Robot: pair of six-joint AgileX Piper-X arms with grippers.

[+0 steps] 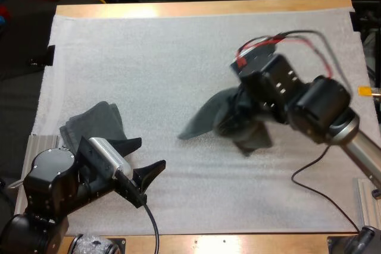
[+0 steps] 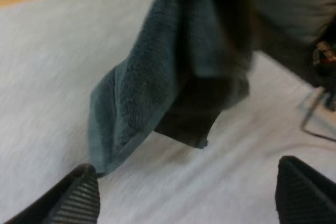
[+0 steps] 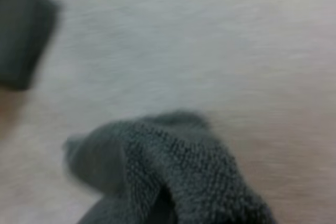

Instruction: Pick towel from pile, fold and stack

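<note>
A dark grey-green towel (image 1: 205, 118) hangs lifted over the middle of the mat, one corner trailing down to the left. My right gripper (image 1: 243, 120) is shut on its upper part, with the fingers buried in the cloth. From the right wrist view the held towel (image 3: 173, 177) bulges close by. More towels (image 1: 96, 124) lie in a neatly folded stack at the mat's left side, beside my left arm. My left gripper (image 1: 152, 153) stands open just right of that stack, nothing between its fingers (image 2: 79, 195). Ahead of it hangs the towel (image 2: 157, 77).
The white mat (image 1: 178, 52) covers the wooden table (image 1: 202, 8), bare across its far half and front. A black cable (image 1: 315, 171) trails on the mat under my right arm. A dark shape (image 3: 18, 35) lies farther off on the mat.
</note>
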